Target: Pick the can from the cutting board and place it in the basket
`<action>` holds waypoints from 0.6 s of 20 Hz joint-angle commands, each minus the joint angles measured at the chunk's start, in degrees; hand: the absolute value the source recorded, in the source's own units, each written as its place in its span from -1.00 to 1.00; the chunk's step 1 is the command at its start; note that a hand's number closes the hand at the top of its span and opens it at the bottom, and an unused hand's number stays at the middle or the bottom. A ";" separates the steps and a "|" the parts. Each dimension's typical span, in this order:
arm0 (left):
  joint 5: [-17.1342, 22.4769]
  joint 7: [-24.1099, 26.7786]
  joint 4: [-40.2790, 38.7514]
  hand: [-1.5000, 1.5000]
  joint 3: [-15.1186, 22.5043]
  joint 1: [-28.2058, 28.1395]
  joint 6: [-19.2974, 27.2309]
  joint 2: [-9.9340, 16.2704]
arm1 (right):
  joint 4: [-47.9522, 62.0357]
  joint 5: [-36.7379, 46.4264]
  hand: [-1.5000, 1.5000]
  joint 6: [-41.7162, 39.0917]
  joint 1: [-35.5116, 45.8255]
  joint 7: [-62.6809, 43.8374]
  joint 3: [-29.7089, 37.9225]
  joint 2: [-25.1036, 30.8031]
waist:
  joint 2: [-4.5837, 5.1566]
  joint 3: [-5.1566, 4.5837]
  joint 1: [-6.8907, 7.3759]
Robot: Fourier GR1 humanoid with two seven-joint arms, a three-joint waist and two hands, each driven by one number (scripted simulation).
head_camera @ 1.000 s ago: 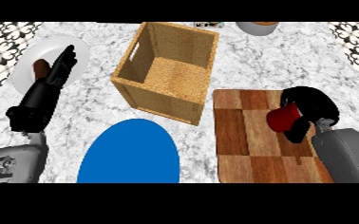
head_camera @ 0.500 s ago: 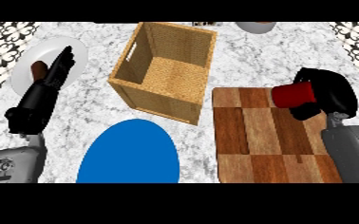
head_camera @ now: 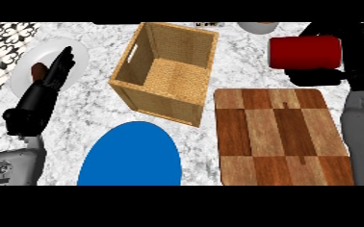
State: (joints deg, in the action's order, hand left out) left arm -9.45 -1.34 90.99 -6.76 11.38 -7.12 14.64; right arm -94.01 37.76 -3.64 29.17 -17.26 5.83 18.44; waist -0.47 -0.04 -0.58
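Note:
A dark red can (head_camera: 304,52) hangs on its side in the air at the upper right, beyond the far edge of the wooden cutting board (head_camera: 280,135). My right hand (head_camera: 328,72) is curled round it from behind and below. The wicker basket (head_camera: 168,72) stands open and empty in the middle, to the left of the can. My left hand (head_camera: 44,90) rests open at the left edge, fingers pointing up over a white plate (head_camera: 50,57).
A blue plate (head_camera: 129,156) lies at the front, left of the board. A brown item (head_camera: 37,69) sits on the white plate, partly hidden by my left hand. A grey bowl (head_camera: 257,27) shows at the far edge.
My right hand has lifted the can off the cutting board and carried it up and away from the board. The left hand has stayed put.

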 commanded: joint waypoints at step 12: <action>-1.14 0.70 -3.05 0.00 0.45 2.79 0.19 -0.80 | 2.19 -7.04 1.00 -11.99 34.43 -28.57 -6.88 -9.67 | 0.50 -0.06 1.33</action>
State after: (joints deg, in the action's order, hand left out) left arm -9.59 -0.48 89.34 -6.88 12.35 -7.56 14.31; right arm -96.86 30.18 -15.16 55.13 -40.32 1.70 12.39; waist -0.14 -0.08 0.48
